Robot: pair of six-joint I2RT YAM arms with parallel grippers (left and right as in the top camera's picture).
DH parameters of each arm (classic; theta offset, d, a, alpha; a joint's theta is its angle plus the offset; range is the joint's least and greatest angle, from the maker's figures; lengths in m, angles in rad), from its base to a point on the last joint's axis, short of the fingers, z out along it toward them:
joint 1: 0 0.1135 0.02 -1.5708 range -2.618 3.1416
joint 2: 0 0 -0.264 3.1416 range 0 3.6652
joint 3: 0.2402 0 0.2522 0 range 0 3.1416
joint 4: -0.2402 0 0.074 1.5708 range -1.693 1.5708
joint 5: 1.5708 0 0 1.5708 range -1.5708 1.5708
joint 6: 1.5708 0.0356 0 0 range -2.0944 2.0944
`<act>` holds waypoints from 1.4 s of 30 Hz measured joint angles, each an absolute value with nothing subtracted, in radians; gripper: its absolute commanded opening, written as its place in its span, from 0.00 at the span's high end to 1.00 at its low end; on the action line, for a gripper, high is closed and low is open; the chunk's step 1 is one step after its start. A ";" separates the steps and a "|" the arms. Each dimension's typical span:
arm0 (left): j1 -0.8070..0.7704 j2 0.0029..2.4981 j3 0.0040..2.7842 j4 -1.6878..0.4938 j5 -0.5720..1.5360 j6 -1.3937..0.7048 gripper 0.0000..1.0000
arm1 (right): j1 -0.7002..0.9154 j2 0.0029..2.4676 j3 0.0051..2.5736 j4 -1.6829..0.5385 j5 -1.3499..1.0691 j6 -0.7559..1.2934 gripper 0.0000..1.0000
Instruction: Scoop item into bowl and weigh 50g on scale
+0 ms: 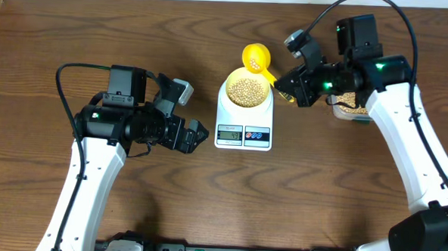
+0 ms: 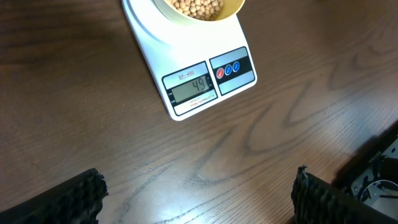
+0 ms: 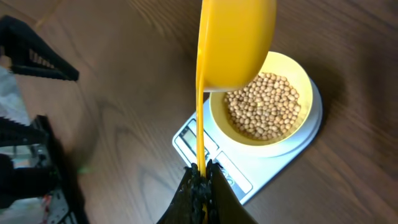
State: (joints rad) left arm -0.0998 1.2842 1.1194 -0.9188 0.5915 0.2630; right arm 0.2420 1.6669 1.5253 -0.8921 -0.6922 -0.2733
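The right gripper [image 3: 200, 177] is clamped tight on the thin flat handle of a bright yellow plastic scoop [image 3: 239, 43], which runs straight out from its black fingertips. The left gripper [image 1: 195, 134] is spread wide with nothing between its ribbed black fingers [image 2: 74, 196]. Beneath both lies a dark brown wooden table [image 1: 77, 28] with a strong wavy grain. Just ahead of the left gripper, and below and ahead of the right one, sits the scale [image 2: 149, 37], a flat, smooth white rounded rectangle with its display edge turned toward the left gripper. On its platform stands the bowl [image 3: 306, 78], round, pale yellow and glossy, about as wide as the platform. The scoop's rounded cup hangs tilted on its side over the bowl's rim at the far end of the handle; whether it touches the rim cannot be told. Behind the right gripper, partly hidden under its arm, is a clear plastic tub [image 1: 351, 107] with tan contents. The beans [image 3: 264, 106], small, round, matte beige, fill the bowl to well below its rim. The grey display [image 2: 193, 89] carries "SF-400" above dark digits that read 49. Beside it sit small round red and blue buttons [image 2: 227, 70].
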 measured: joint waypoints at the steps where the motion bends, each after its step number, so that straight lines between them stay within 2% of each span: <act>1: -0.100 1.284 1.119 -0.919 0.591 0.263 0.02 | 0.246 1.668 1.525 -0.891 -0.684 -0.273 0.99; 42: -0.100 1.284 1.120 -0.919 0.591 0.263 0.02 | 0.252 1.698 1.525 -0.890 -0.613 -0.270 0.99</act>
